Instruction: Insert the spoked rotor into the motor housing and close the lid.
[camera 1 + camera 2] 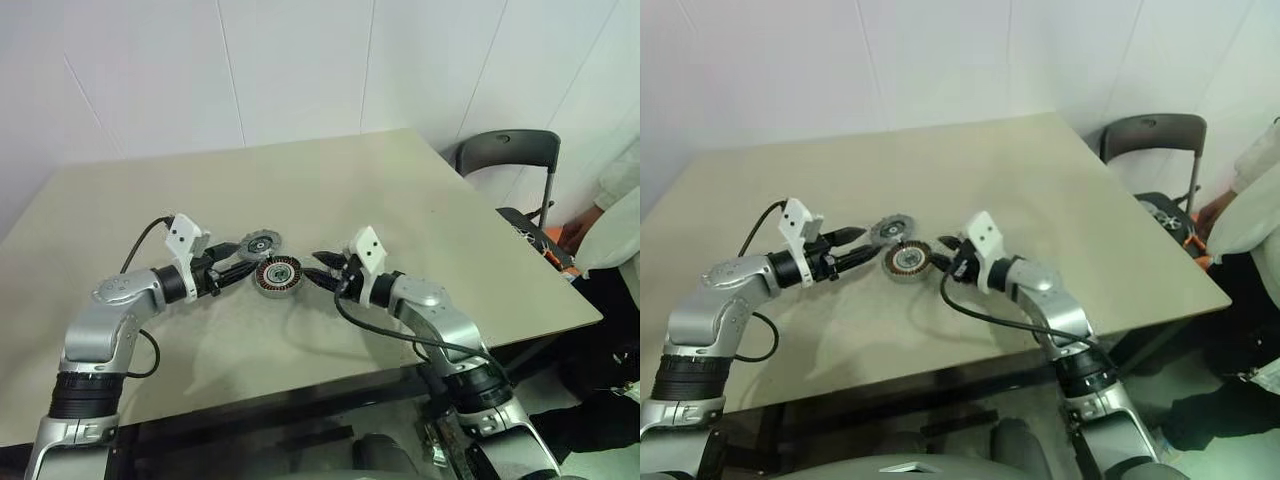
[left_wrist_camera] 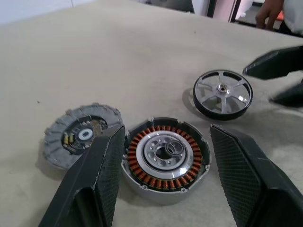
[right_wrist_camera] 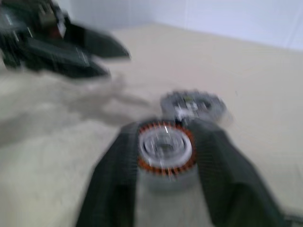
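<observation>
The motor housing (image 2: 165, 160) sits mid-tabletop, nearer the front edge, lid (image 2: 81, 135) and spoked rotor (image 2: 222, 93) beside it. The right gripper (image 3: 165, 165) fingers are beside the housing, empty. The left gripper (image 2: 163, 189) fingers hang apart, empty. Risk: a partial pinch tips it.

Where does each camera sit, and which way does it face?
Left eye and right eye views: on the head, looking forward and down at the table; both arms show, with the left claw and right claw.
Left wrist view: looks along the left claw at the motor housing, lid and spoked rotor.
Right wrist view: looks along the right claw at the motor housing.
Shared: both wrist views show the motor housing and lid.
</observation>
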Motion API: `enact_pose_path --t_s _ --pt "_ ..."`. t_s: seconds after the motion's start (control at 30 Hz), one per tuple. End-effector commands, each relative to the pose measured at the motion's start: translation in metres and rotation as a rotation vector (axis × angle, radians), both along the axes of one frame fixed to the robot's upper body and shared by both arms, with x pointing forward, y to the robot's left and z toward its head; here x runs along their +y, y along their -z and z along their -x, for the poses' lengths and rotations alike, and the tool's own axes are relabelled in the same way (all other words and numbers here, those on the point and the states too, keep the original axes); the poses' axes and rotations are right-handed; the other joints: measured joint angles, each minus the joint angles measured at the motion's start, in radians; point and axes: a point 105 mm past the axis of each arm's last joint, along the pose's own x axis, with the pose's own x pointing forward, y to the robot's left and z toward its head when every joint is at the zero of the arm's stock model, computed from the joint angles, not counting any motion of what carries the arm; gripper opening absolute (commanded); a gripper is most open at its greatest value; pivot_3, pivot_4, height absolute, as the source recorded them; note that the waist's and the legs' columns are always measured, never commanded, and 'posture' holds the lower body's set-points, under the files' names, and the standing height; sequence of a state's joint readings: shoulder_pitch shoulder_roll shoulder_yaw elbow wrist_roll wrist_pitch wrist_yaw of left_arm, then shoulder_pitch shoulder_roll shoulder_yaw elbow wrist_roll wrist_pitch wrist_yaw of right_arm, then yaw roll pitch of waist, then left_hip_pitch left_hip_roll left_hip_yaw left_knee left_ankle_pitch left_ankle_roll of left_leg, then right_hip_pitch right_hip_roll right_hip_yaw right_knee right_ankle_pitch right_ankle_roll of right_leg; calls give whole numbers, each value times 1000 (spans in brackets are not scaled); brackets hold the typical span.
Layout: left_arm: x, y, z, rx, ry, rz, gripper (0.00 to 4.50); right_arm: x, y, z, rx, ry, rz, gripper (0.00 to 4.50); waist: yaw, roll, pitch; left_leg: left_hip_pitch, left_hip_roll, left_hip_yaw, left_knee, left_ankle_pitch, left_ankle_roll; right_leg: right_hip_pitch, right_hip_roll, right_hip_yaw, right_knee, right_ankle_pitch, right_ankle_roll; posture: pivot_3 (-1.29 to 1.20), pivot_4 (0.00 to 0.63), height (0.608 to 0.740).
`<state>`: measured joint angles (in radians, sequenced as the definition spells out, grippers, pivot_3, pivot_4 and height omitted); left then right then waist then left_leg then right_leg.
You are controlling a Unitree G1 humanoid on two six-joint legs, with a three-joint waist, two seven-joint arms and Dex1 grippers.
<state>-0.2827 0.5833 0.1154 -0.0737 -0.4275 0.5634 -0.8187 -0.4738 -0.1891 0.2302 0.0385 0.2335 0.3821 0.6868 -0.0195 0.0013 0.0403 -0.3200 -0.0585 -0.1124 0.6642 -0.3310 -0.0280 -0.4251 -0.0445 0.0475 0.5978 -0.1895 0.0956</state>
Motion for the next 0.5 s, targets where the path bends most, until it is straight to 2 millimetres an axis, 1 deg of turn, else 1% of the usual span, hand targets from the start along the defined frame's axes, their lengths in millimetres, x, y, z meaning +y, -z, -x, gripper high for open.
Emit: enact_pose_path --t_s 0.03,0.1,0.17,0.3,0.37,0.43,0.5 --pt "3 -17 4 -62 -1 23 3043 3 -2 -12 -34 -4 51 722 1 0 0 0 0 0 0 0 0 0 0 0 0 0 0 0 0 740" --pt "10 -15 10 -61 11 10 3043 0 14 -16 -7 -14 118 722 2 -1 0 0 0 0 0 0 0 0 0 0 0 0 0 0 0 740" --pt "18 -11 17 -45 20 -18 3043 -2 21 -19 -2 -27 144 722 1 0 0 0 -1 1 0 0 0 0 -1 0 -1 0 0 0 0 740" --pt "29 -5 28 -18 41 -48 3043 -4 25 -25 43 -47 134 722 0 0 0 -1 0 1 -1 0 0 -1 -1 1 -1 0 0 0 0 740" --pt "35 0 30 -11 28 -73 3043 -6 27 -33 67 -37 132 722 -3 0 0 -1 0 1 -1 0 0 -1 -1 1 -1 0 0 0 0 740" --pt "36 1 30 -16 19 -78 3043 -7 25 -41 65 -35 140 722 -2 0 0 0 0 2 -1 0 0 -1 0 1 0 0 0 0 0 740" --pt "32 0 32 -21 26 -68 3043 -1 17 -46 52 -50 130 722 -1 0 0 0 0 2 -1 0 0 -1 0 1 0 0 -1 0 0 740"
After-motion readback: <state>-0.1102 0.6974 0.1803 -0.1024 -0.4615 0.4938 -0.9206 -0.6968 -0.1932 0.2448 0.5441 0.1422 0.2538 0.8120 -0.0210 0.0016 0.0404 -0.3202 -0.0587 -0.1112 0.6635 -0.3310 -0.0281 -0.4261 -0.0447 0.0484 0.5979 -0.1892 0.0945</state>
